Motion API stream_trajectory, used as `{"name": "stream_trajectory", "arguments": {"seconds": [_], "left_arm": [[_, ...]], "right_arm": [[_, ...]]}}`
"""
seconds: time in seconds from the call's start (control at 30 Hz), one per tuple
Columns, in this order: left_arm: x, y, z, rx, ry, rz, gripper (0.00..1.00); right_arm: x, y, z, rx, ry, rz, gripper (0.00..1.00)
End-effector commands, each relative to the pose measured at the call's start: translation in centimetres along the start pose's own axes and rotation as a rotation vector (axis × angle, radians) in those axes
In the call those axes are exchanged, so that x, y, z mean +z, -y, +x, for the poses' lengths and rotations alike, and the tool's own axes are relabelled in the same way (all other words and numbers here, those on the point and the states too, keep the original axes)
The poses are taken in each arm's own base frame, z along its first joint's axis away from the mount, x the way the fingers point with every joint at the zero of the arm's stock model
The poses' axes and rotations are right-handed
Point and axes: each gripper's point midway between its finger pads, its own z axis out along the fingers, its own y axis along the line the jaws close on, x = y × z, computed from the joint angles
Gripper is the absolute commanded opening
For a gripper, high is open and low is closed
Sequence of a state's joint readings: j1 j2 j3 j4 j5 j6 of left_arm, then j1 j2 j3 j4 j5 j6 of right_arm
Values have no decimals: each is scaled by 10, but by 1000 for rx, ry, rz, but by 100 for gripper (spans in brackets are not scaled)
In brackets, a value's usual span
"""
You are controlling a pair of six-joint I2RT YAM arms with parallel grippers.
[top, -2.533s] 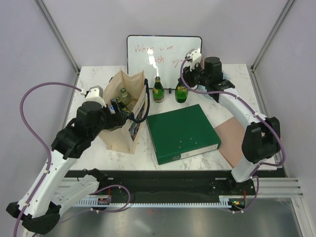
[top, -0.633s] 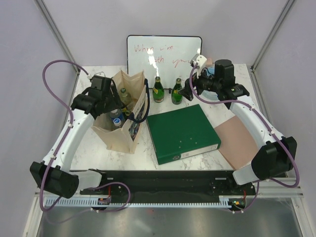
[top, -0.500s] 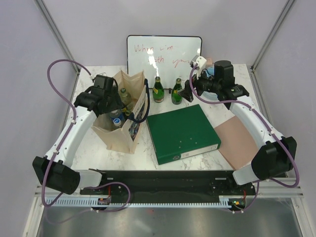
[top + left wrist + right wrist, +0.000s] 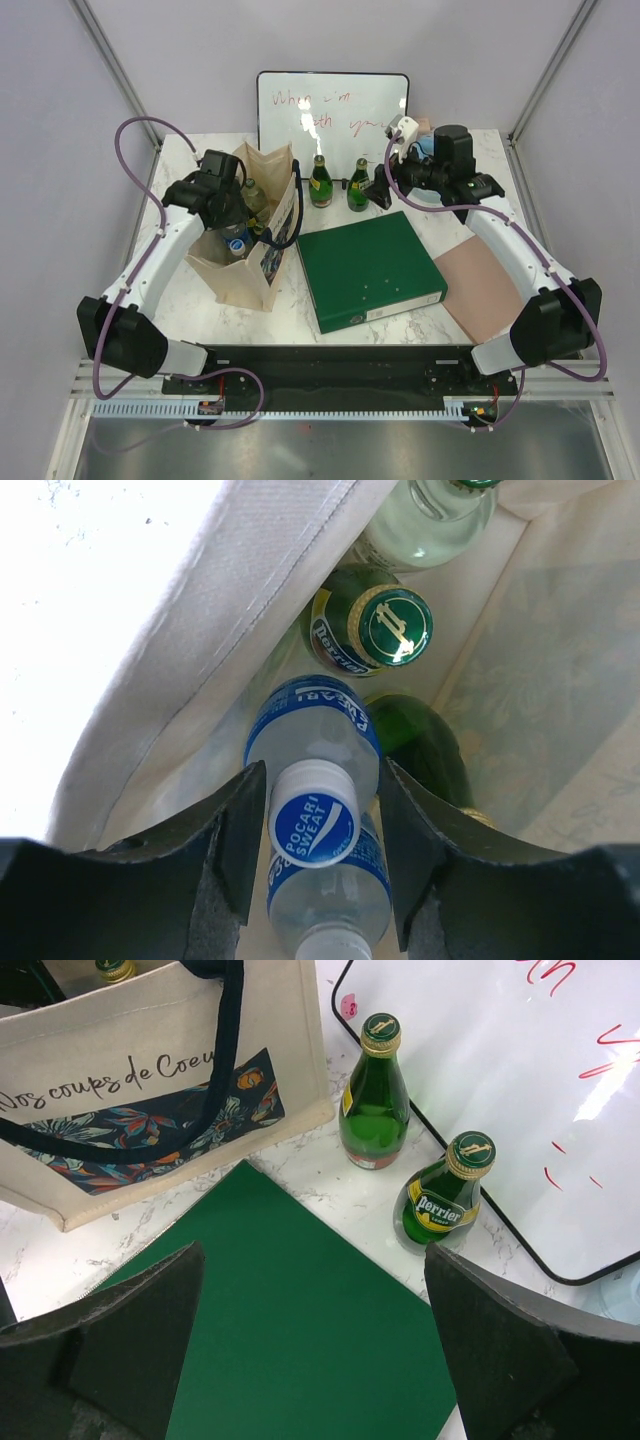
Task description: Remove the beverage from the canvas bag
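Bag (image 4: 245, 275) upright on left part of table (image 4: 190, 315); soft walls, mouth open. Inside: Pocari bottle (image 4: 313, 742), upright among green bottles (image 4: 372, 630). Plastic, looks full, so fairly heavy, squeezable, label slick. Best hold likely neck under cap. Left hand (image 4: 320, 780) points down into bag, jaws narrowly apart, straddling cap, no visible clamp. Right hand (image 4: 315, 1360) spread wide, empty, above binder (image 4: 300, 1310) near Perrier pair (image 4: 372, 1100).

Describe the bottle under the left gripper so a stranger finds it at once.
Look into the tall beige canvas bag left of the green binder. Among green glass bottles, it is the clear plastic bottle with a blue label, its white Pocari Sweat cap between the left gripper's fingers.
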State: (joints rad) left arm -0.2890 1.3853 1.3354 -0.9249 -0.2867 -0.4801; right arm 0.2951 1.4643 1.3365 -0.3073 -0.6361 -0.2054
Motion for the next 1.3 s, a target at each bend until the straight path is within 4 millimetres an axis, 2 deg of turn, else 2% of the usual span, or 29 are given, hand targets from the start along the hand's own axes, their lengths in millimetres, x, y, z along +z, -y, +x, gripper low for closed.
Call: {"name": "stream_trajectory", "arguments": {"seconds": [0.0, 0.17, 0.27, 0.3, 0.4, 0.47, 0.7, 0.83, 0.9, 1.13, 1.27], "left_arm": [[4, -2, -10, 41, 31, -11, 54], [5, -2, -12, 59, 39, -14, 45], [1, -1, -17, 74, 56, -3, 29], [-5, -2, -20, 74, 75, 1, 20], [-19, -5, -34, 79, 134, 7, 7], [-39, -7, -46, 81, 194, 22, 3], [-100, -17, -74, 73, 345, 71, 2], [-140, -20, -96, 49, 446, 101, 2], [-152, -21, -104, 45, 475, 109, 2], [-215, -25, -152, 30, 657, 132, 2], [-240, -21, -174, 16, 725, 156, 2]], "right_arm": [[-11, -9, -18, -26, 56, -17, 98], [-12, -10, -20, -28, 60, -15, 98], [-13, -10, -23, -30, 65, -14, 98], [-14, -10, -23, -31, 67, -13, 98], [-14, -11, -24, -29, 68, -16, 98], [-14, -11, -26, -30, 72, -19, 98], [-15, -14, -31, -19, 82, -33, 98], [-15, -17, -36, -18, 92, -45, 98], [-15, -17, -37, -14, 94, -48, 98], [-14, -17, -36, -10, 91, -54, 98], [-14, -17, -37, -13, 95, -54, 98]]}}
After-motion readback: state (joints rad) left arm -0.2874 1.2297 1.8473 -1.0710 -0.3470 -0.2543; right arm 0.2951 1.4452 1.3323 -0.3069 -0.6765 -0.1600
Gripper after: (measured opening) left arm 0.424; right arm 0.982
